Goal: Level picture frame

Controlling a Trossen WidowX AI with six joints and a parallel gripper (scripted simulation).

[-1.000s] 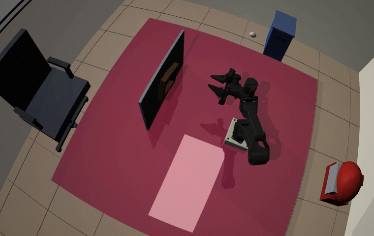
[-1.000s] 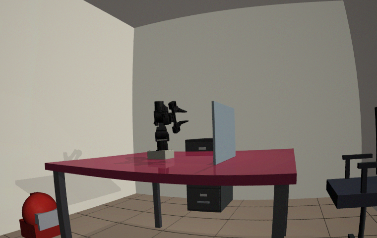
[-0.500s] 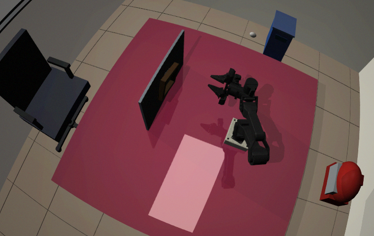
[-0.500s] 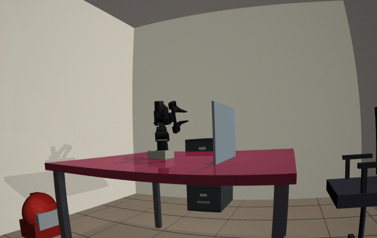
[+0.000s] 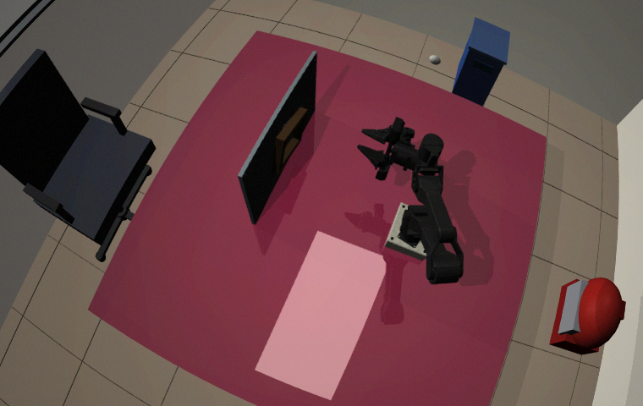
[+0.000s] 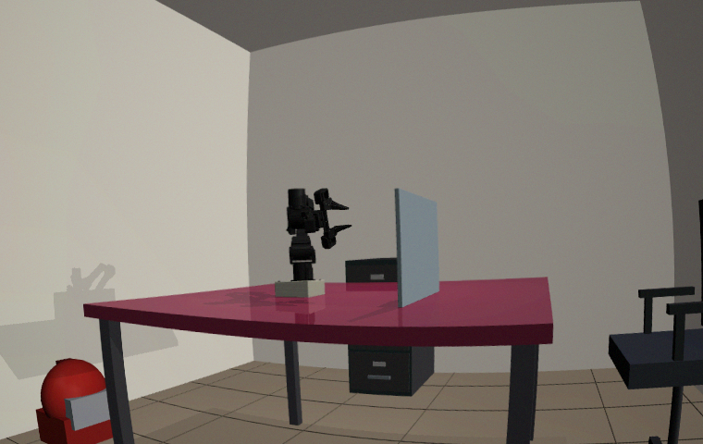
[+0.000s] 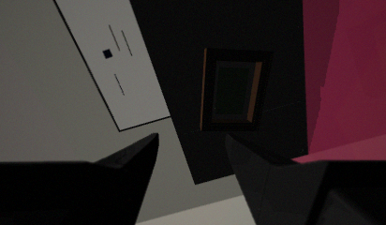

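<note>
The brown picture frame (image 5: 290, 124) (image 7: 208, 89) hangs on the dark face of the upright panel (image 5: 260, 195) (image 6: 418, 252) (image 7: 181, 47). In the wrist view, which is turned sideways, the frame is crooked against the panel's edges. Its end nearer the bottom of that view, toward the light patch on the table, looks higher. The screw and the notched strip are hidden, and the exterior camera sees only the panel's back. My gripper (image 5: 359, 139) (image 6: 350, 216) (image 7: 192, 138) is open and empty, away from the frame, with one finger above the other.
The panel stands on the magenta table (image 5: 204, 241) (image 6: 482, 308). The arm's pale base (image 5: 402, 246) (image 6: 299, 289) is on the same table. A chair (image 5: 98, 156) (image 6: 674, 351), a blue cabinet (image 5: 480, 65) and a red domed object (image 5: 601, 311) (image 6: 71, 385) stand around it.
</note>
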